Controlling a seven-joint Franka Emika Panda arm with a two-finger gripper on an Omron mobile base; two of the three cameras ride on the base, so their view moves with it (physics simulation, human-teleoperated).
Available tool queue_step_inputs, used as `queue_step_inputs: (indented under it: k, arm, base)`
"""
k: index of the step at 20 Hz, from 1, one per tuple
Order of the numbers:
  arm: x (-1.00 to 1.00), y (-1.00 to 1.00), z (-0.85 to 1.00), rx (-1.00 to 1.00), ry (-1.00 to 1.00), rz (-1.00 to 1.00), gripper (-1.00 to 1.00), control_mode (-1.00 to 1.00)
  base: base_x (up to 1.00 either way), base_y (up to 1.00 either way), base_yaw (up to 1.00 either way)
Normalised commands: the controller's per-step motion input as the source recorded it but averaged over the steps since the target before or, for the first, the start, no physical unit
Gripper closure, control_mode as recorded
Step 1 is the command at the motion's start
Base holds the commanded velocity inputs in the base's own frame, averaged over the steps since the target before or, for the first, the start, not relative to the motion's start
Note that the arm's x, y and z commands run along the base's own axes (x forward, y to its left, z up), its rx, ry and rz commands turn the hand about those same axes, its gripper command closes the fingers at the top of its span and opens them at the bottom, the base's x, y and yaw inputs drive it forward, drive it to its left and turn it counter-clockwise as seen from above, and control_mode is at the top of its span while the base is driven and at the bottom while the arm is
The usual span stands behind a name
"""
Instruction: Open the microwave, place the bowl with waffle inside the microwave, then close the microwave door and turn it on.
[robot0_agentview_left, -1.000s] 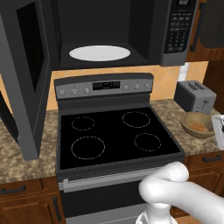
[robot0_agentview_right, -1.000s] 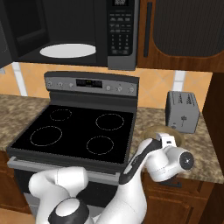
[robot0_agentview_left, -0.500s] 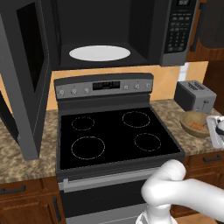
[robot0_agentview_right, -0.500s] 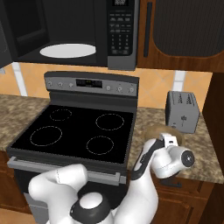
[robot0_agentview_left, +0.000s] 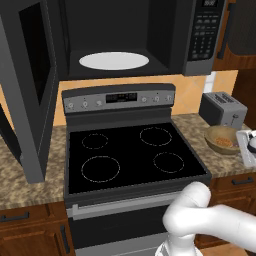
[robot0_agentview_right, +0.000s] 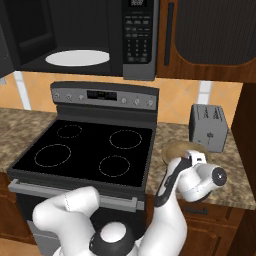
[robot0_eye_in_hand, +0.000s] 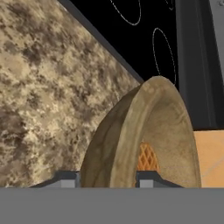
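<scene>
While my claw (robot0_eye_in_hand: 107, 183) is clamping the bowl's (robot0_eye_in_hand: 144, 140) rim, the toaster (robot0_agentview_right: 208, 127) is standing just behind, stove (robot0_agentview_left: 130, 155) beside it on the surface (robot0_eye_in_hand: 39, 87).

Arm's wrist (robot0_agentview_right: 200, 172) over the bowl (robot0_agentview_right: 177, 149), seemingly touching.

No text can be read on the microwave (robot0_agentview_left: 150, 35) keypad or stove (robot0_agentview_left: 130, 155) display.

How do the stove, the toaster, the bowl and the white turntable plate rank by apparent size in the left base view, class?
1. stove, by far largest.
2. turntable plate.
3. toaster.
4. bowl, close to the toaster's size and partly cut off by the hand, so those two are unsure.
</scene>
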Motion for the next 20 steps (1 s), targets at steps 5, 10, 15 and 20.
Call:
queue_step_inputs:
  k: [5, 10, 15, 20]
  arm:
    - [-0.26, 0.2, 0.01, 0.0, 0.0, 0.01, 1.0, -1.0]
    - [-0.59, 0.52, 0.18, 0.0, -0.03, 0.09, 1.0, -1.0]
    - [-0.63, 0.6, 0.36, 0.0, -0.15, 0.16, 1.0, -1.0]
    - [-0.57, 0.58, 0.53, 0.0, -0.15, 0.18, 1.0, -1.0]
  base:
    - [0.0, 0.0, 0.0]
    - [0.0, 0.0, 0.0]
    - [0.0, 0.0, 0.0]
    - [0.0, 0.0, 0.0]
